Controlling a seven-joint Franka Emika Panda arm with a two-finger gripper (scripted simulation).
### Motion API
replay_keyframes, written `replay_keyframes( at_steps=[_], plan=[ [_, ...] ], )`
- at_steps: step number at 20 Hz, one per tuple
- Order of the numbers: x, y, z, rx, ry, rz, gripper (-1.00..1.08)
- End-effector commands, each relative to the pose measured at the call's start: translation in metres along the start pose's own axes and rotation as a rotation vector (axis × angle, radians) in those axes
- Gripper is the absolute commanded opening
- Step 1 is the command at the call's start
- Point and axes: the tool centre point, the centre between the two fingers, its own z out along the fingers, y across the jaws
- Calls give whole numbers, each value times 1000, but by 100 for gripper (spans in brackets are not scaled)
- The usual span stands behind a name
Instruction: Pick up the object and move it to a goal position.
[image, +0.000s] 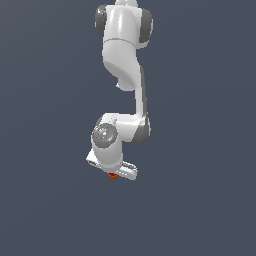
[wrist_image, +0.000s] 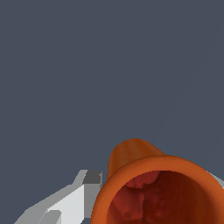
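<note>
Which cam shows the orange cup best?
Wrist view: the orange cup fills the foreground, with its hollow dark-red inside and rim clear. In the exterior view it is only a tiny orange speck under the tool.

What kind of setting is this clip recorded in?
Most likely a bare simulated scene, not a real room: a flat, even grey-blue backdrop fills both views with no furniture or walls. Only a smooth white robot arm shows, its pincer at a small orange cup.

My arm (image: 125, 55): glossy white rounded shells, dark grey joint caps. Above the claw (image: 116, 174), a grey disc-faced wrist joint (image: 103, 135). Fingers (wrist_image: 72, 199) white, angular.
</note>
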Motion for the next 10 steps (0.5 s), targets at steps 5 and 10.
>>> replay_keyframes(
  at_steps=[5, 10],
  plan=[
    [1, 1, -4, 0, 0, 0, -100],
    [5, 10, -25, 0, 0, 0, -100]
  ],
)
